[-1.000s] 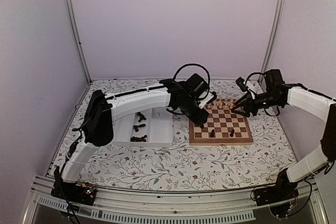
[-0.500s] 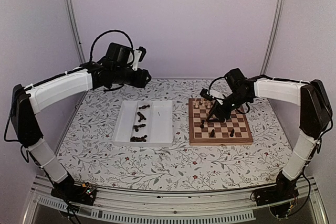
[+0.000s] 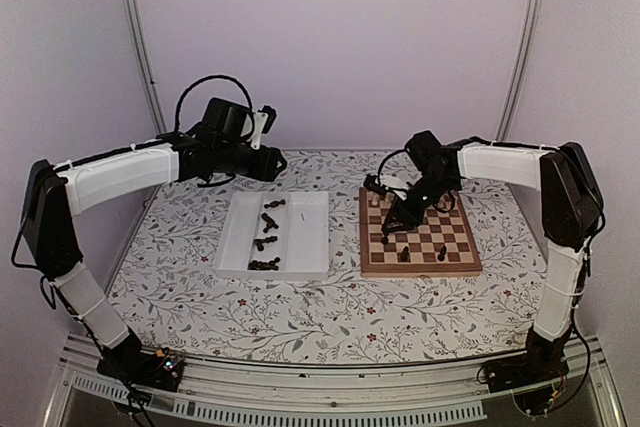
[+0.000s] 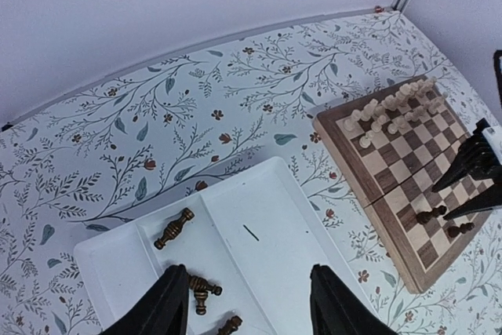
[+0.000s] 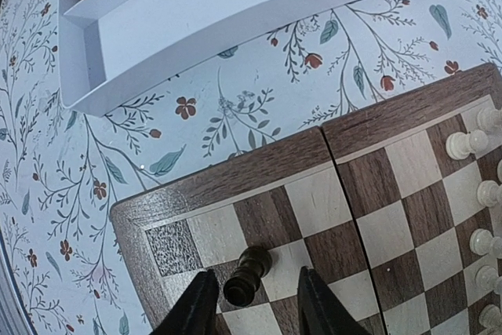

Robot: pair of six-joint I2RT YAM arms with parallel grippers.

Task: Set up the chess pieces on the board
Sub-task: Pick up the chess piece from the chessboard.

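Observation:
The board [image 3: 455,257] lies right of centre, with pale pieces [image 3: 400,197] along its far side. Three dark chess pieces stand near its front edge [image 3: 403,254]. My right gripper [image 3: 392,225] hangs low over the board's near-left corner. In the right wrist view it [image 5: 255,304] is open, with its fingers [image 5: 192,307] either side of one standing dark piece [image 5: 247,272] and a gap on both sides. My left gripper [image 3: 272,162] is open and empty, high over the tray's far end [image 4: 247,311]. Several dark pieces [image 4: 173,228] lie in the tray.
The white tray [image 3: 305,237] sits left of the board on the flowered cloth, with dark pieces in its middle compartment [image 3: 265,243]. Walls and metal posts close in the back and sides. The board [image 4: 400,170] and right fingers [image 4: 471,170] also show in the left wrist view.
My left arm has drawn back from the board to the back left above the tray. My right gripper has come from the board's far right to its near-left corner, where a third dark piece now stands.

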